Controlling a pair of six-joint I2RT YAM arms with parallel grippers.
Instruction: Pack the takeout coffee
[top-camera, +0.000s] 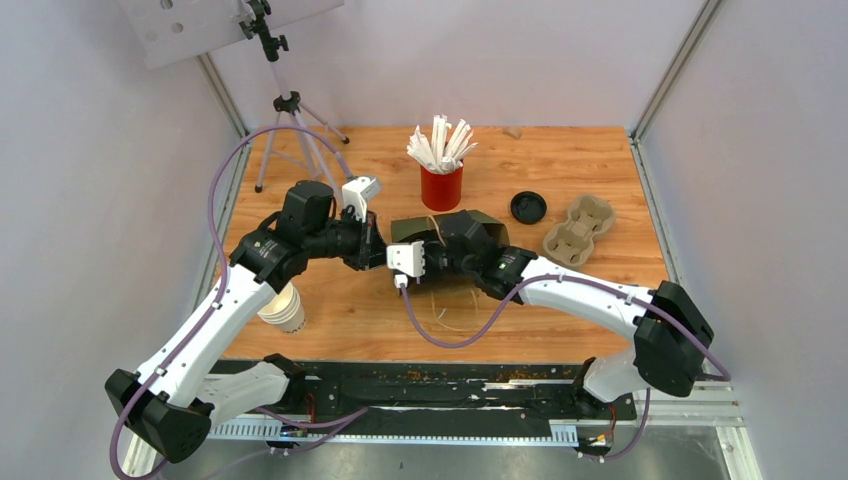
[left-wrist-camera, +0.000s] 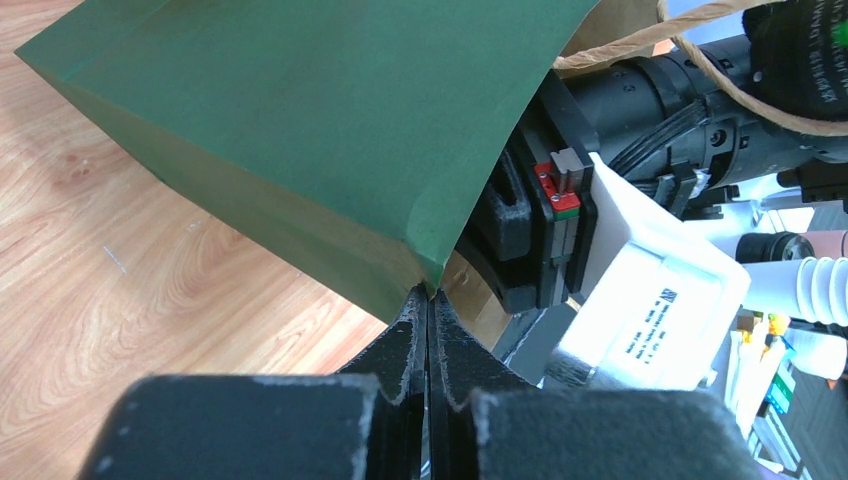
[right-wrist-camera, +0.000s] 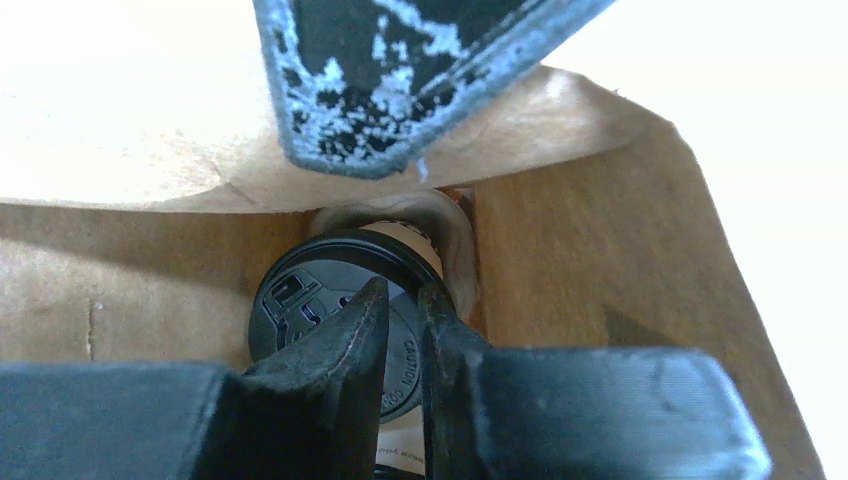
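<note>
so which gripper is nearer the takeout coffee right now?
Right. The right gripper is inside the green paper bag, jaws right at the lidded takeout coffee. The left gripper is outside, jaws shut on the bag's edge.

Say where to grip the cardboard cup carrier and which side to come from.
Grip the cup carrier by a wall between two of its wells, coming straight down from above. It lies flat on the table with the wells facing up, so the outer rim probably sits too low against the wood, while an inner wall stands clear on both sides.
</note>
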